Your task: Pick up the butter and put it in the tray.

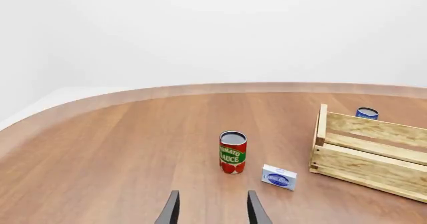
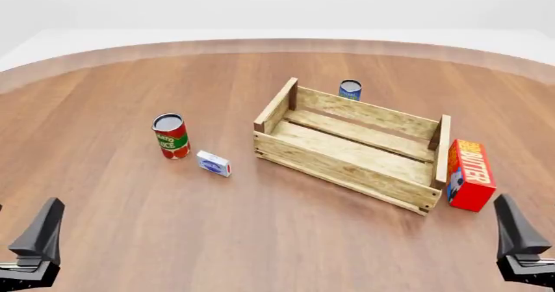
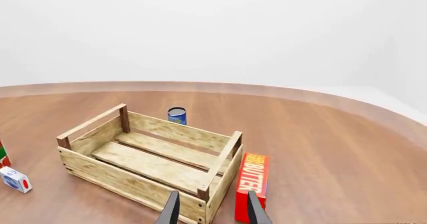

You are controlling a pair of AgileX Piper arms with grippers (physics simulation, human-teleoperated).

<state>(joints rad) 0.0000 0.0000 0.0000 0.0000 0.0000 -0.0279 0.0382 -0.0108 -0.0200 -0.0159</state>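
My right tool [image 2: 518,241] hangs at the near right corner of the round wooden worktop [image 2: 130,194], its two dark fingers [image 3: 172,208] spread apart with nothing between them, as the right wrist view shows. My left tool [image 2: 36,238] sits at the near left corner, likewise parted and empty, fingers [image 1: 170,209] seen in the left wrist view.

The red-orange rectangular butter carton with white lettering [image 2: 469,173] stands on the worktop toward the right edge, just beside the outer right end of the large light wooden slatted tray [image 2: 347,168], outside it; whether the two touch I cannot tell. The carton lies just ahead of my right tool, well clear of the fingers. The tray, open-topped with taller corner posts, sits at an angle near the middle of the worktop, and nothing is seen inside it.

A small blue can [image 2: 350,89] stands behind the tray's far wall. Toward the left, a red and green tomato sauce can [image 2: 171,136] stands upright, with a small blue-and-white box [image 2: 213,164] lying near it on the tray's side, apart from both.
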